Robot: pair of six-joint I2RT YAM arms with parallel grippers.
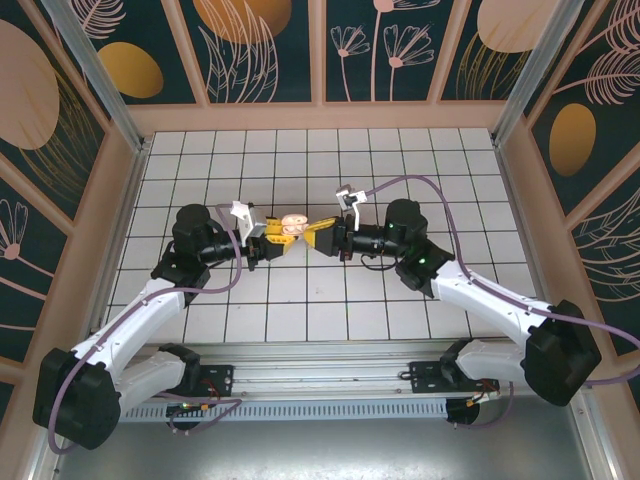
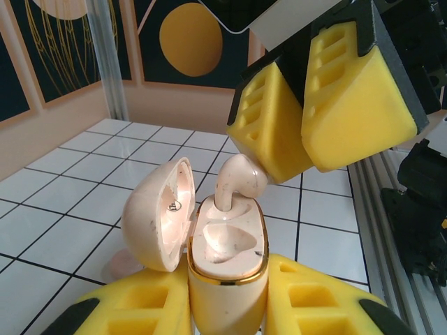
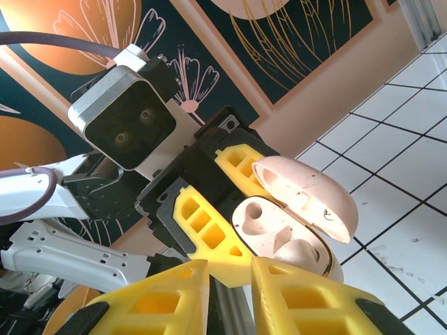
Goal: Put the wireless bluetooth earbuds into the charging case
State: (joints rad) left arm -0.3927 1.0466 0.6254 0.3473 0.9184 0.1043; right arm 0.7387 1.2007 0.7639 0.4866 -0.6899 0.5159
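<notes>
At the centre of the tiled table, the two arms meet tip to tip. The left gripper is clenched on the base of the charging case. It holds the case upright, wells facing up, so the opposing arm has a fixed, steady target. The lid stands hinged open to one side, leaving the wells unobstructed.

One earbud stands stem-down in the far well, with its head proud of the rim, so it is not fully seated. The near well is empty.

The right gripper has its jaws drawn nearly together with nothing between them. The tip of one finger touches the earbud head. Closed jaws probably serve as a stiff, blunt pusher.

The next move calls for a short press along the stem axis. A sideways load could tip the earbud out or twist the case in its grip.
</notes>
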